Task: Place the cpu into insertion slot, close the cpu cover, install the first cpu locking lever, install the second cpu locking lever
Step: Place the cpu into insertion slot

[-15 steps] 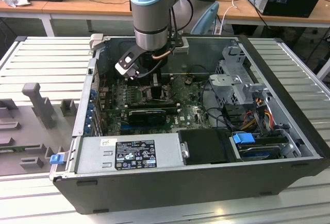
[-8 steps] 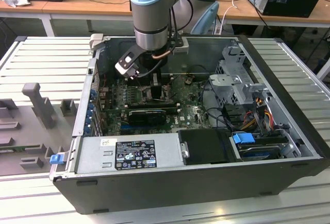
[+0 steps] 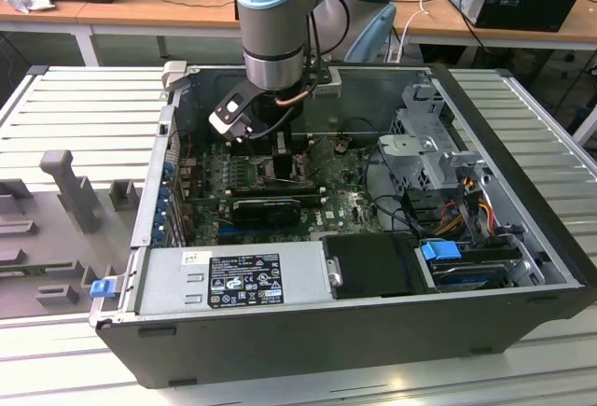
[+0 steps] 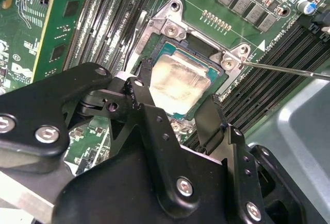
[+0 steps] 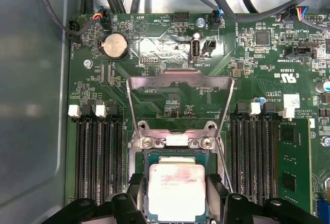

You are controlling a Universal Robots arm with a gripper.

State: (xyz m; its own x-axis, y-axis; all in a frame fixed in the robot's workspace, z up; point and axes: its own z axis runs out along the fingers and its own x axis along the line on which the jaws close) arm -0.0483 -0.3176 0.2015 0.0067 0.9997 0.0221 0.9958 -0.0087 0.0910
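Note:
The cpu [image 5: 176, 190], a pale silvery square chip, lies flat in the insertion slot [image 5: 175, 155], whose teal frame shows around it. My gripper [image 5: 177, 183] hangs directly over it, open, with one black finger [image 5: 135, 185] on each side of the chip and a thin gap to its edges. The second wrist view shows the same cpu [image 4: 178, 80] between my fingers [image 4: 147, 67]. The cpu cover [image 5: 179, 79], a silvery frame plate, stands swung up behind the slot. In the exterior view my gripper [image 3: 283, 159] reaches down into the open computer case.
A thin metal locking lever [image 4: 289, 69] sticks out beside the socket. Black memory slots [image 5: 98, 157] flank it on both sides. Cables [image 5: 227, 2] run along the board's edge. The power supply [image 3: 233, 280] and drive cage [image 3: 429, 159] stand inside the case walls.

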